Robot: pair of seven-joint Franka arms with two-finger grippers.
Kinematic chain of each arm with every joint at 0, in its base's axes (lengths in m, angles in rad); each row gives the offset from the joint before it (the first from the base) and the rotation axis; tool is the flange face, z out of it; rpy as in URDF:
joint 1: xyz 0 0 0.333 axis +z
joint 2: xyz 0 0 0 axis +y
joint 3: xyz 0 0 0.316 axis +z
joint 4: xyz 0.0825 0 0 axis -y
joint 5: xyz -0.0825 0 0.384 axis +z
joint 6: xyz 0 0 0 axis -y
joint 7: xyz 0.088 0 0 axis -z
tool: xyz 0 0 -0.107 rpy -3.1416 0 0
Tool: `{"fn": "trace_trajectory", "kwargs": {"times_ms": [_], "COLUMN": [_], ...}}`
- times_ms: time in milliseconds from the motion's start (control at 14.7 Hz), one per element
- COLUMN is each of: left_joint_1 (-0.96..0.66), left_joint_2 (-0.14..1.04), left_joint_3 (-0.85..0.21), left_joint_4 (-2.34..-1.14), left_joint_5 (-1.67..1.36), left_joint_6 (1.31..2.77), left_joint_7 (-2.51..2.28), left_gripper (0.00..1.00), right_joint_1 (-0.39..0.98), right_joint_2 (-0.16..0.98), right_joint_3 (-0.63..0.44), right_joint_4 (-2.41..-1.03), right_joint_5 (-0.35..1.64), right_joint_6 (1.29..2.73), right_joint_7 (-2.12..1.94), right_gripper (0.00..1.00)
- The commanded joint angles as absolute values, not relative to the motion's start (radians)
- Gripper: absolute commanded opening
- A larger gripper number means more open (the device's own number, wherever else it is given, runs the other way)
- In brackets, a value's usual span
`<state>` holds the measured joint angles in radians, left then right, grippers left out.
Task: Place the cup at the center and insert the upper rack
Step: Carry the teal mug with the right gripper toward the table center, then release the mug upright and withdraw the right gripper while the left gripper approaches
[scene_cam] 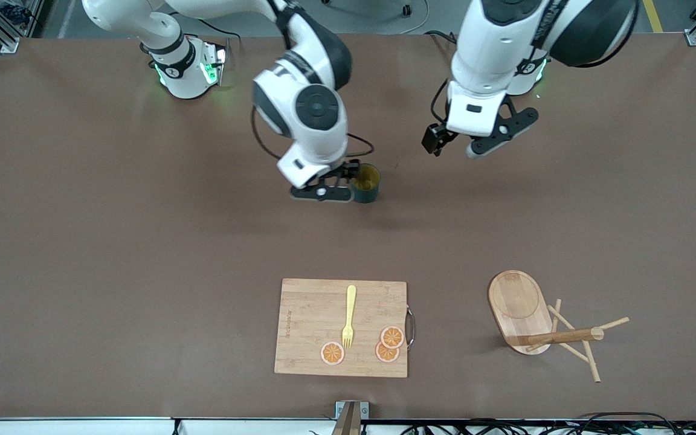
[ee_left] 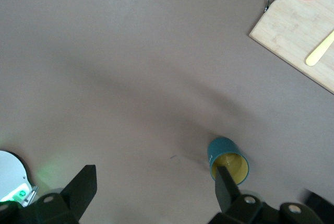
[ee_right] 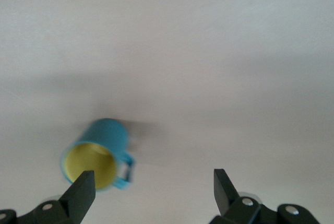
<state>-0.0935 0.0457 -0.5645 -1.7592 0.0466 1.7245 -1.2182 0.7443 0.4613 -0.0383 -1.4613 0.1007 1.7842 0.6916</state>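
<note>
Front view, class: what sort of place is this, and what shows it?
Probably a robotics lab test bench: two arms mounted at a brown table, aluminium framing at its corners, and staged kitchen props, a cutting board and cup.

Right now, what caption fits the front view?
Right gripper open beside the upright cup; left gripper open above the table; mug stand stands upright.

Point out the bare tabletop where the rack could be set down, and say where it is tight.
Widest bare stretch: between the cup and the board. Also bare: between the board and the rack, toward the left arm's end. Tight: at the cup, where the open right claw sits beside it. The open left claw waits over bare table.
</note>
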Motion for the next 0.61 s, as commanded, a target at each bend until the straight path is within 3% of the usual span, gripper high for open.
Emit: {"fn": "trace_trajectory", "kwargs": {"times_ms": [0,340,476,544], "left_joint_1": [-0.162,-0.303,-0.375,-0.417], "left_joint_2": [0.09,0.198,0.273,0.319], "left_joint_3": [-0.572,-0.572,-0.572,-0.572], "left_joint_4": [-1.758,-1.749,-1.717,-1.685], "left_joint_5": [0.098,0.202,0.273,0.309], "left_joint_6": [1.746,1.854,1.873,1.873], "left_joint_7": [-1.352,-1.642,-1.757,-1.832], "left_gripper": [1.0,0.99,0.85,0.85], "right_joint_1": [0.596,0.336,0.269,0.24], "right_joint_2": [0.365,0.259,0.224,0.209], "right_joint_3": [-0.021,-0.021,-0.021,-0.021], "right_joint_4": [-1.5,-1.499,-1.496,-1.499], "right_joint_5": [0.104,0.066,-0.001,-0.024], "right_joint_6": [1.682,1.553,1.528,1.525], "right_joint_7": [0.446,0.209,0.195,0.178], "right_gripper": [1.0,1.0,1.0,1.0]}}
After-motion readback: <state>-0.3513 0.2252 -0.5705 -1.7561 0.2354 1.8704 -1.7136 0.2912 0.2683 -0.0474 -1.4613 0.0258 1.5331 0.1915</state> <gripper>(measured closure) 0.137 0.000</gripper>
